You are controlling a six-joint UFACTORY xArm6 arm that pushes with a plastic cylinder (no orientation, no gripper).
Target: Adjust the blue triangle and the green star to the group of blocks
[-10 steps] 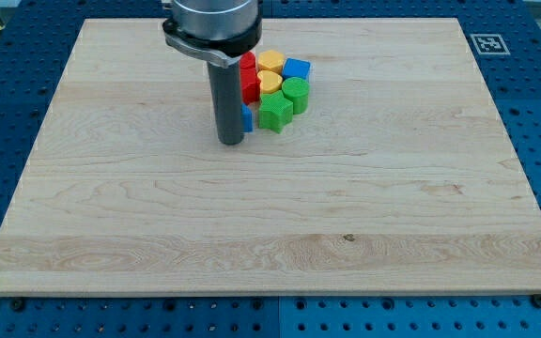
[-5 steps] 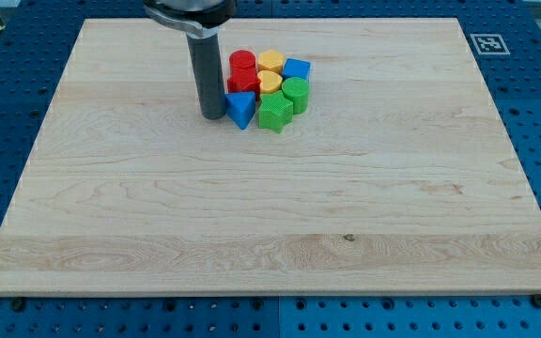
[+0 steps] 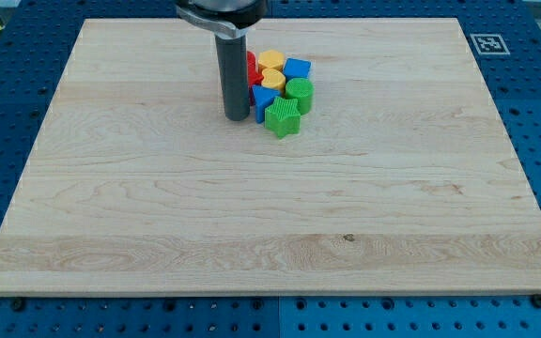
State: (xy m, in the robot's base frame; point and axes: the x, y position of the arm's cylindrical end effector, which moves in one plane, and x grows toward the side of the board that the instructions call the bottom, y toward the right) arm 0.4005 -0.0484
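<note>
My tip (image 3: 237, 116) rests on the desk (image 3: 158, 207) at the left side of the group of blocks. The tool is a plain rod with nothing to open or close, and it holds nothing. The tip is just beside the blue triangle (image 3: 262, 99), on its left, and I cannot tell if they touch.

I take the blue triangle as the landmark. The green star (image 3: 283, 117) lies just to its lower right, touching it or almost touching, and it is the block closest to the view's bottom. A green block (image 3: 299, 92), round in shape as far as I can see, is at the right of the triangle. A yellow block (image 3: 273, 78) is just above it, and another yellow block (image 3: 271, 61) is above that 1. A blue block (image 3: 297, 68) is at the upper right. A red block (image 3: 250, 68) shows at the upper left, mostly hidden behind the rod.
</note>
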